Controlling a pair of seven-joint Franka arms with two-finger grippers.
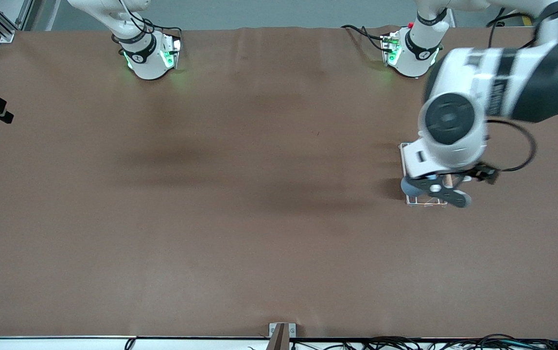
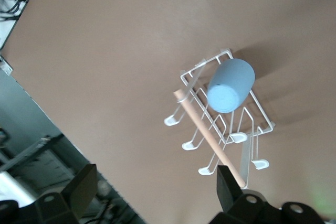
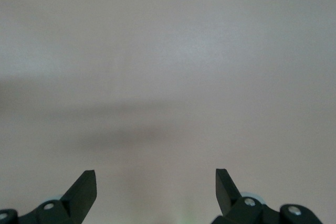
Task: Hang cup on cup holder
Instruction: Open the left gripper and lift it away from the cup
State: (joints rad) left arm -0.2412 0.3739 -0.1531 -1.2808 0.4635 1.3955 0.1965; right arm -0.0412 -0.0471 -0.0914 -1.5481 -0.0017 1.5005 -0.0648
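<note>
Cup holder (image 1: 408,200) is sitting toward the left arm's end of the table (image 1: 240,194), well in from every table edge, mostly hidden under the arm in the front view. Cup (image 2: 231,85) is hanging mouth-down on a prong at one end of the rack, bottom tilted up, free of any finger. Seen from the wooden rod (image 2: 207,136) in the left wrist view, the cup is lying at about one o'clock.

Left gripper (image 2: 157,187) is hovering over the rack, fingers spread wide, gripping nothing.

Right gripper (image 3: 156,187) is waiting over bare brown cloth, fingers likewise spread wide and empty.

Wide open cloth is stretching from the rack toward the right arm's end.
</note>
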